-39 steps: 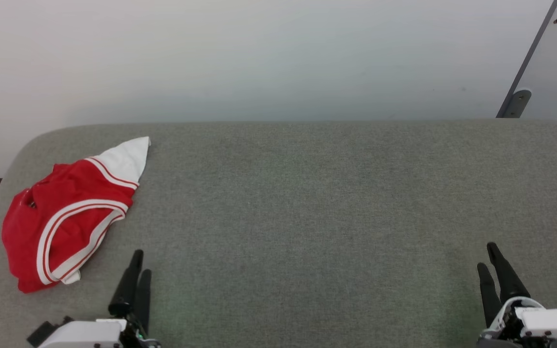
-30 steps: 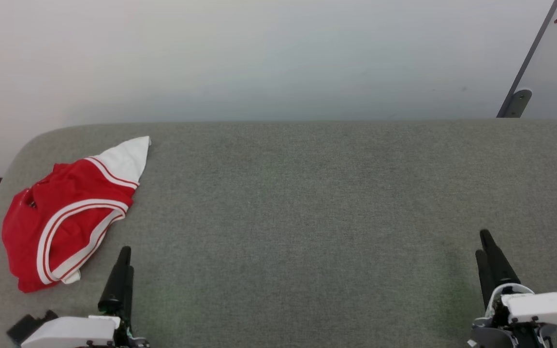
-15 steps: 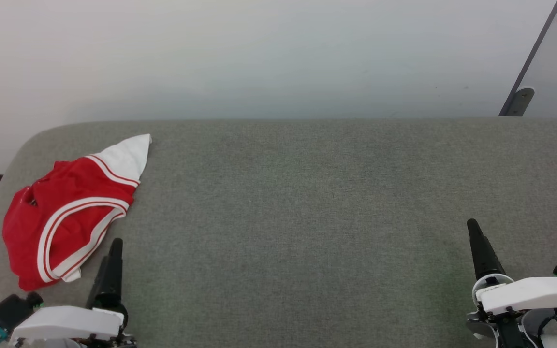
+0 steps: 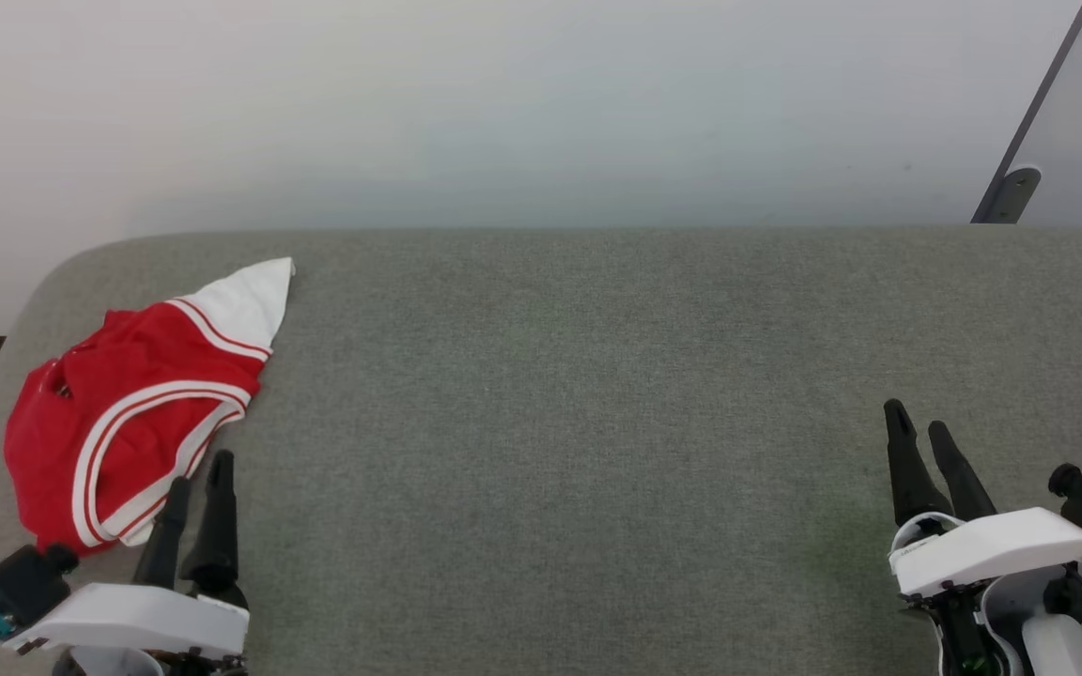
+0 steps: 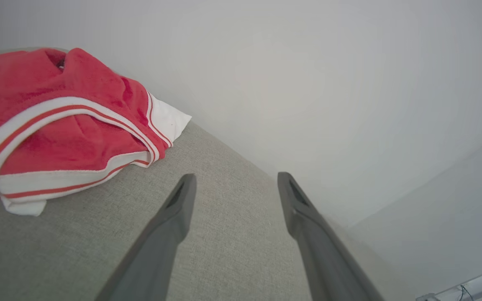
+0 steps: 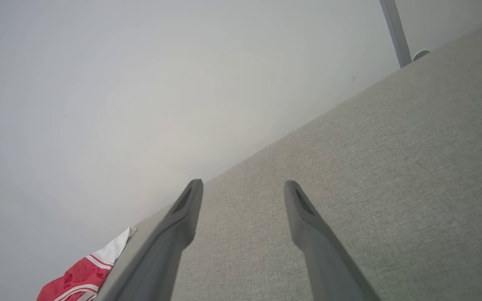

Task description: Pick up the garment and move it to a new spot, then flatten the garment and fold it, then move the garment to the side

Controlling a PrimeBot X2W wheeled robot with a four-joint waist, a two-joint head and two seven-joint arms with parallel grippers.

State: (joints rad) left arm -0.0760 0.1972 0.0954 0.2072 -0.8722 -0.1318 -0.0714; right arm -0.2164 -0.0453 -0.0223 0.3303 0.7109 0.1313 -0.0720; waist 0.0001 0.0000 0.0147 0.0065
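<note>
Grey fabric-topped table [image 4: 597, 376] against plain pale wall [image 4: 503, 113]. Garment [image 4: 118, 394] crumpled in heap at table's left end: red body, white sleeve pointing far, white trim bands with thin red stripe curving across. Left pincer [image 4: 200, 469] just beside heap's near-right edge, fingers spread apart, gripping nothing, clear of cloth. Right pincer [image 4: 917, 416] at near right, well apart from garment, fingers likewise spread, empty, over bare table.
</note>
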